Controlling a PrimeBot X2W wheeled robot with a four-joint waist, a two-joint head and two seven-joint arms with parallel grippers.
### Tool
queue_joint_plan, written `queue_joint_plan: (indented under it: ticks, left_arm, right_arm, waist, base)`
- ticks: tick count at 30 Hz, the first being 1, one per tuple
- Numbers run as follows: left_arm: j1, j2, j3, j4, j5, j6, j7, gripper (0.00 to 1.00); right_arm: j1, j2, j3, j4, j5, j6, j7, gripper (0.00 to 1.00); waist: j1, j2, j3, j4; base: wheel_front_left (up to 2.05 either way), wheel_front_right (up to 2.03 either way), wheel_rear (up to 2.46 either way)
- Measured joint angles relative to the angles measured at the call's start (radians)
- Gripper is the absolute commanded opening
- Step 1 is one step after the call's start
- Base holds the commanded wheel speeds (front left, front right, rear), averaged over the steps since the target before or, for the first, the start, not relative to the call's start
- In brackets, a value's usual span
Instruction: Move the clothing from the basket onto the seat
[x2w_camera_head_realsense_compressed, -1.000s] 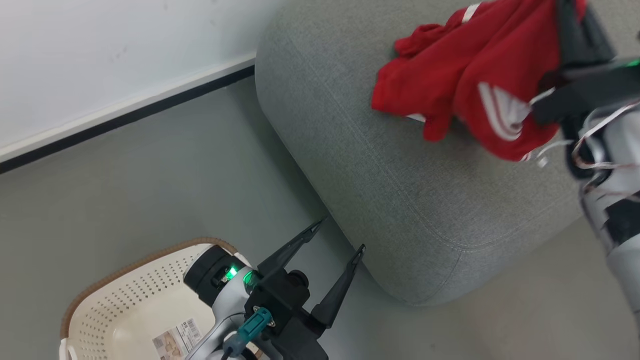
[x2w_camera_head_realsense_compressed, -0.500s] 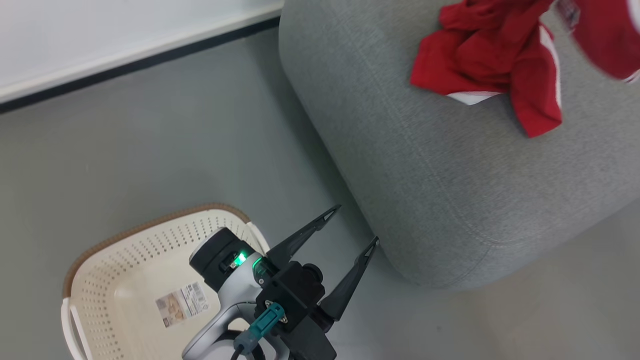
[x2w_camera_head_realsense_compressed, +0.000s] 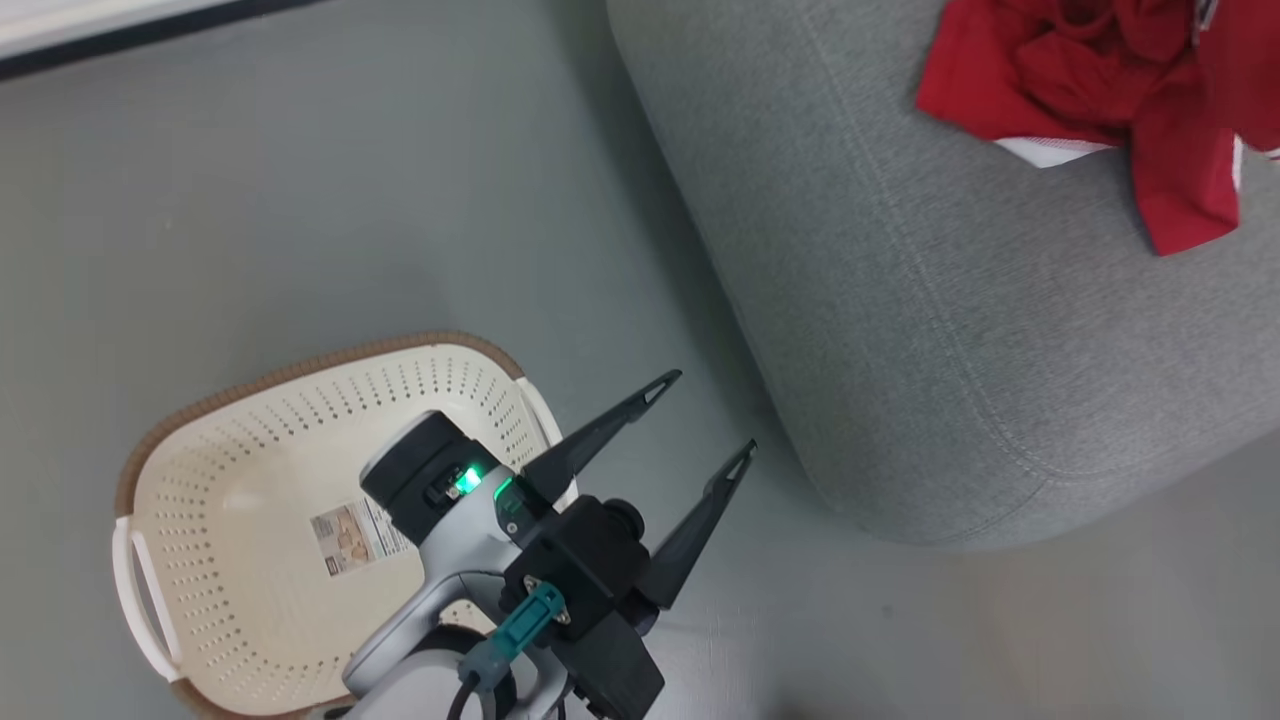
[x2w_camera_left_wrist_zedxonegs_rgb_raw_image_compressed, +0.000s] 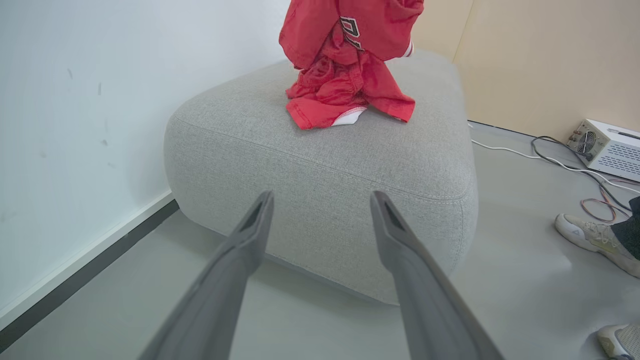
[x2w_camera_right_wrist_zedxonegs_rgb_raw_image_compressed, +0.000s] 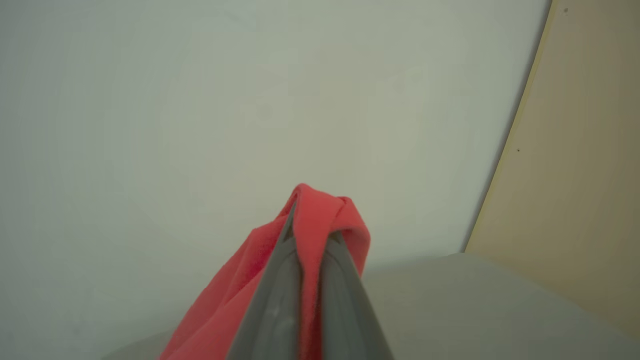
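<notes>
Two grippers: left gripper (x2w_camera_head_realsense_compressed: 712, 412) spread wide, holding nothing, near basket (x2w_camera_head_realsense_compressed: 250, 420); right gripper (x2w_camera_right_wrist_zedxonegs_rgb_raw_image_compressed: 312, 227) clamped on red clothing (x2w_camera_right_wrist_zedxonegs_rgb_raw_image_compressed: 235, 305) hanging over seat (x2w_camera_head_realsense_compressed: 900, 330).

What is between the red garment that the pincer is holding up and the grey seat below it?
No obstacle that I can see. The right pincer grips the hanging garment above the seat. Under it lies the other red garment, already on the seat, with bare grey fabric around it.
</notes>
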Motion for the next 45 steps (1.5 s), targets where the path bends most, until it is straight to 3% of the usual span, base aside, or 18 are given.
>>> queue_joint_plan:
  ticks: [11,21,22,23,24,38,45]
  left_arm:
    - [-0.039,0.018,-0.001,-0.004,0.02,-0.009,0.012,1.0]
    - [-0.057,0.019,0.0,0.017,0.023,-0.01,0.012,1.0]
    - [-0.058,0.021,0.001,0.02,0.023,-0.01,0.01,1.0]
    - [-0.059,0.022,0.001,0.026,0.023,-0.01,0.006,1.0]
    - [-0.061,0.021,0.001,0.033,0.022,-0.01,0.002,1.0]
    - [-0.057,-0.016,-0.009,0.115,-0.015,-0.008,-0.067,1.0]
    - [-0.013,-0.031,-0.003,0.155,-0.031,0.01,-0.102,1.0]
  right_arm:
    - [0.057,0.089,0.002,0.183,0.053,0.02,0.0,0.0]
    - [0.052,0.122,0.008,0.265,0.06,0.036,0.0,0.0]
    - [0.05,0.128,0.01,0.271,0.061,0.039,0.0,0.23]
    - [0.049,0.133,0.016,0.277,0.06,0.039,0.0,0.79]
    - [0.049,0.135,0.022,0.281,0.059,0.043,0.0,1.0]
    - [0.174,0.142,0.016,0.295,0.063,0.049,0.0,1.0]
    - [0.254,0.161,0.04,0.234,0.032,0.052,0.0,1.0]
  waist:
    - [0.0,0.0,0.082,0.01]
    - [0.0,-0.0001,0.091,0.01]
    - [0.0,-0.0001,0.089,0.009]
    - [0.0,-0.0001,0.086,0.008]
    - [-0.0001,-0.0002,0.082,0.007]
    - [-0.0002,-0.0002,-0.032,0.01]
    - [-0.0002,-0.0002,-0.111,0.023]
  base:
    - [0.0,0.0,0.0]
    - [0.0,0.0,0.0]
    - [0.0,0.0,0.0]
    - [0.0,0.0,0.0]
    - [0.0,0.0,0.0]
    - [0.0,0.0,0.0]
    - [0.0,0.0,0.0]
